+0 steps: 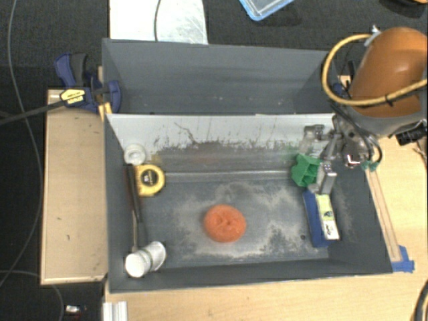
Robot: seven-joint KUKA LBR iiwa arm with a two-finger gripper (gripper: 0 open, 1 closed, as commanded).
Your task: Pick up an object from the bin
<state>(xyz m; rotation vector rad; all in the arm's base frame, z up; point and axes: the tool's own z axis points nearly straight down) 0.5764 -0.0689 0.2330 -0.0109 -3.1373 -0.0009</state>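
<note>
My gripper (326, 172) hangs low over the right side of the bin, near the back wall. A small green blocky piece (305, 170) sits right against its left side; whether it is gripped I cannot tell. Just below the gripper lies a long blue bar with a white label (322, 221), pointing toward the bin's front. An orange, round, crumpled ball (225, 223) rests in the middle of the bin floor, well to the left of the gripper.
Along the left wall lie a yellow tape measure (150, 180), a small white round cap (135, 155) and a black-handled tool with a silver head (145, 259). The arm's orange cover and cables stand above the bin's right rim.
</note>
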